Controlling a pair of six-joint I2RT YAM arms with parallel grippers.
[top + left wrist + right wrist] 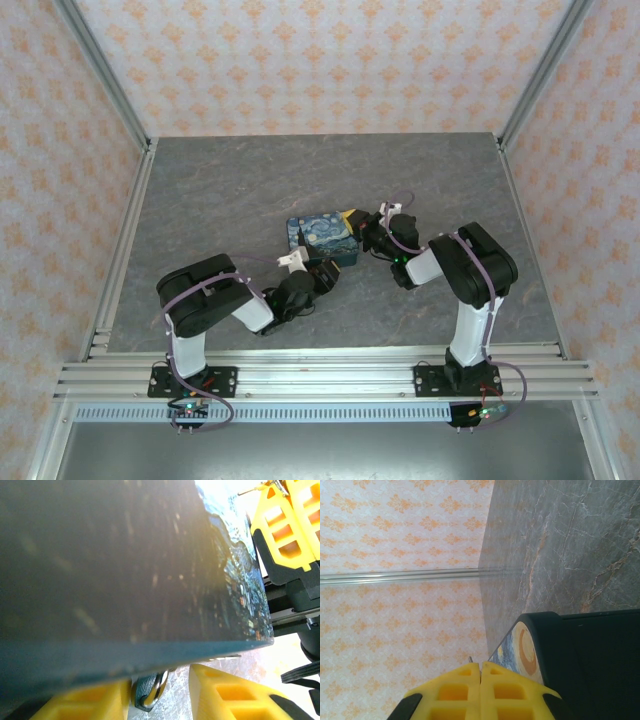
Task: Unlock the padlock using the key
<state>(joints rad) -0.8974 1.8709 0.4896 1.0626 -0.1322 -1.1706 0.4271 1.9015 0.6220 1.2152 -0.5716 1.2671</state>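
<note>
The painted box [320,238] blocks mid-counter [230,190], with my left end effector [322,268] and right end effector [352,218] crowding it; far edge and corners lie open.

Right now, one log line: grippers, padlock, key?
left gripper: jaws apart, padlock between | right gripper: jaws shut on key, beside box | key: apart from padlock

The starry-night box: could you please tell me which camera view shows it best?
The top external view: the box shows nearly all of its painted lid there. The left wrist view gives a blurred close-up of its dark side; the right wrist view, one painted corner and a dark side.
</note>
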